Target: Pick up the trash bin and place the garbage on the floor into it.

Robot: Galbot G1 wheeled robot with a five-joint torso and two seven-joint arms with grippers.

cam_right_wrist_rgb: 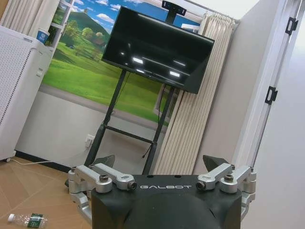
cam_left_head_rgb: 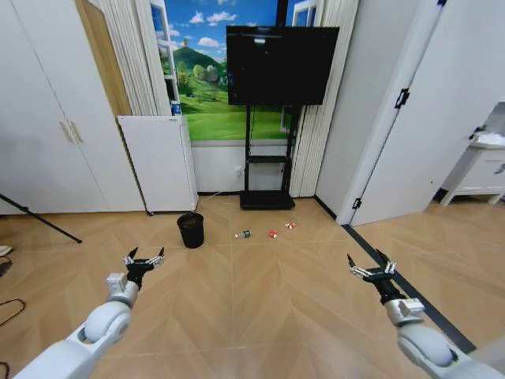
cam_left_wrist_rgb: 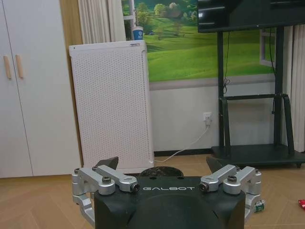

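With fingers spread apart and nothing held between them, the left gripper (cam_left_head_rgb: 144, 260) is seen at about 8 o'clock in the head view and the right gripper (cam_left_head_rgb: 373, 269) at about 4 o'clock, both raised over bare wooden floor (cam_left_head_rgb: 260, 308). Open floor is left between them and ahead toward 12 o'clock. The trash bin (cam_left_head_rgb: 190, 230) stands upright just beyond the left gripper, in front of the white perforated appliance (cam_left_head_rgb: 160, 162). The garbage (cam_left_head_rgb: 268, 232) lies in a short row at the bin's 3 o'clock, before the TV stand (cam_left_head_rgb: 267, 170). A cup (cam_left_wrist_rgb: 137, 33) on the appliance is shown by the left wrist view; the bottle (cam_right_wrist_rgb: 26, 220) is shown closer by the right wrist view.
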